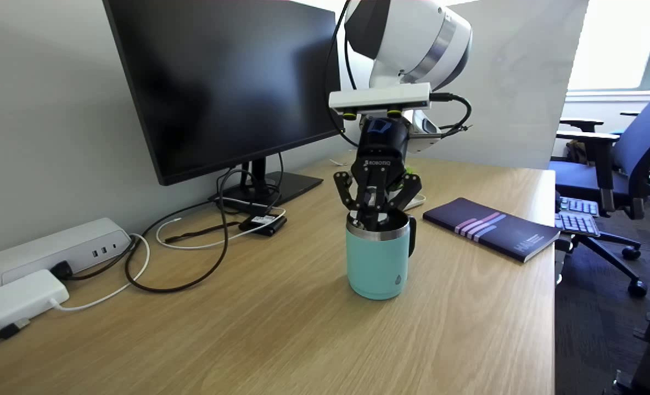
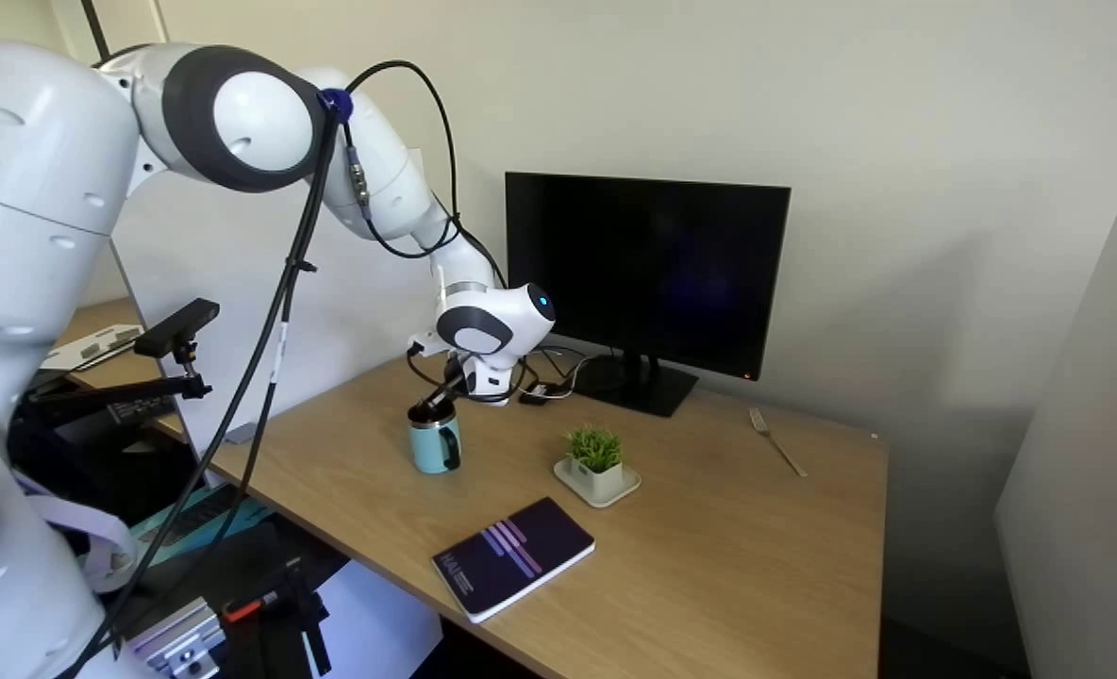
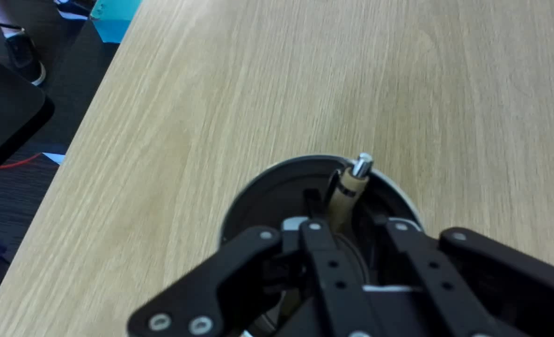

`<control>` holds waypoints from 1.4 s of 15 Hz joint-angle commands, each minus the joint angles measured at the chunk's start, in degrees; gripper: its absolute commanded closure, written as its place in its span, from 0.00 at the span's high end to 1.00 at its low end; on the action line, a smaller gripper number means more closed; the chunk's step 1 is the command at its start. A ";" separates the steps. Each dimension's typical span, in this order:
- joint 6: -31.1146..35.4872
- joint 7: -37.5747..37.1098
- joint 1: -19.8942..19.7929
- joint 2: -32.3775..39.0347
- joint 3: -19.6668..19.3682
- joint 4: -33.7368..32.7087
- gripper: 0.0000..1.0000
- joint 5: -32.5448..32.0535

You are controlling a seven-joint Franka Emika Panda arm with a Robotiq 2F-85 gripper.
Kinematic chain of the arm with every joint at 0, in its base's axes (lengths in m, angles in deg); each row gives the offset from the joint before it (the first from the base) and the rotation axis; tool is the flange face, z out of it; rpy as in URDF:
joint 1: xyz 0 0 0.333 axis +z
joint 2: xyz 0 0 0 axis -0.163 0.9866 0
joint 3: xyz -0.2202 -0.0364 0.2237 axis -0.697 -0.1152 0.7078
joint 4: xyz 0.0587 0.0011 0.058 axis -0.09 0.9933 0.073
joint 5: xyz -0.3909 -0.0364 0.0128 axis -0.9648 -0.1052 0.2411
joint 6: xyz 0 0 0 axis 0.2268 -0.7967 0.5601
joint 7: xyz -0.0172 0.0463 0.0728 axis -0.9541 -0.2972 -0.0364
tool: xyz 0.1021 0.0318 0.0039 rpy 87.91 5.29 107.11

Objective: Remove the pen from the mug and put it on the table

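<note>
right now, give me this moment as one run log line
hand: tips inside mug, either side of pen | grip: unclear | pen: tilted, not yet out | mug: upright on table

The pincer [image 3: 344,211] partly hides the pen [image 3: 347,194].

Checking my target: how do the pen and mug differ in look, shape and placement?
Colour: the mug is pale teal, whereas the pen is tan with a dark band.
Shape: the mug is wide, the pen slim.
Placement: the mug stands upright on the table, while the pen sits inside the mug, partly hidden.
Shared: both have a silver-coloured part, the mug's rim and the pen's end.
</note>
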 commanded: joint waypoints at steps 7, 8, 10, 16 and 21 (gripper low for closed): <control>0.24 0.60 0.56 -1.83 -0.85 0.22 0.03 1.67; 0.05 0.40 0.47 -2.95 -0.97 0.48 0.03 1.55; -0.42 -0.35 0.48 -5.87 -1.43 1.04 0.03 0.86; -3.38 -3.91 0.55 -16.47 -2.41 2.90 0.03 -2.33; -2.27 -5.98 0.92 -24.31 -2.25 6.36 0.03 -9.33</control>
